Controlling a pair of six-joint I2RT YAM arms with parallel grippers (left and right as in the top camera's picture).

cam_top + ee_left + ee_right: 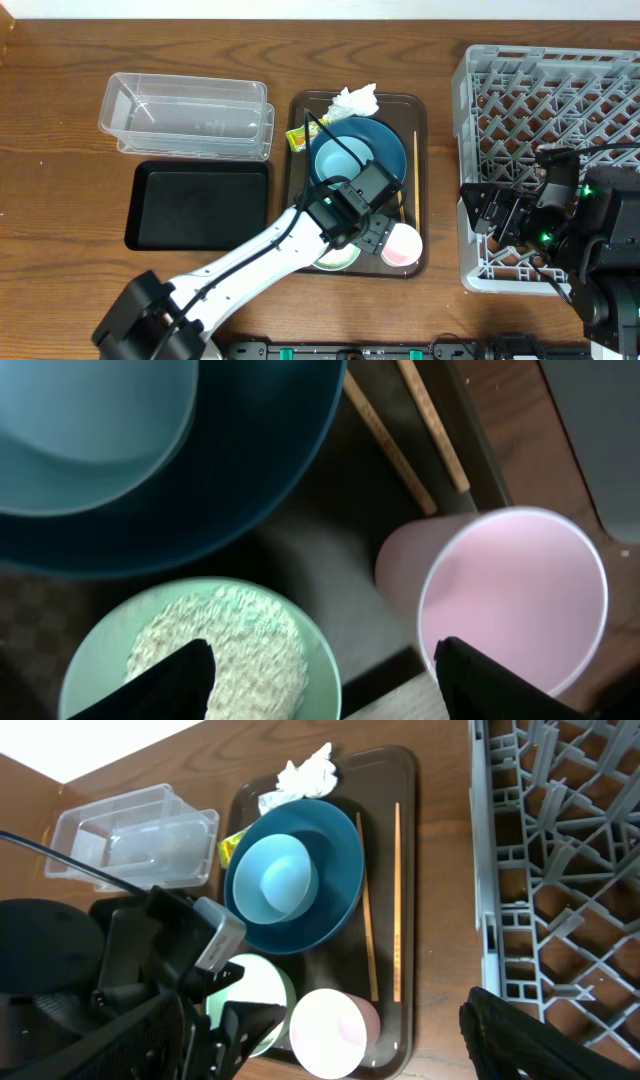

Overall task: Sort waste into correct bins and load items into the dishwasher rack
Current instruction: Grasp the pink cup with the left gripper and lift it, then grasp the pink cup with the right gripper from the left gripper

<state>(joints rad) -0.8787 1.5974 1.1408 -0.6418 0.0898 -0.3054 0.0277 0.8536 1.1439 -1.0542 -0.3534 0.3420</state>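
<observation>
on the brown serving tray, at its near end, a pale green-rimmed bowl holds a heap of whitish rice grains. a small pinkish cup stands upright just beside it. the left gripper hovers above the two with its fingers spread wide, one tip over the bowl and the other over the cup's rim, holding nothing.

behind them sits the large blue dish with a small white bowl resting inside it, looking pale blue from here. thin wooden chopsticks lie along the tray's right side, just beside the dish. at the far end a crumpled white tissue sits against the dish, and a yellow-green snack wrapper lies at the tray's left edge.

left of the tray, on the wooden table, the clear plastic tub stands farther back and the shallow black tray lies just in front of it. to the right stands the grey dishwasher rack. the right gripper hangs at the rack's left wall, fingers apart, gripping nothing.
</observation>
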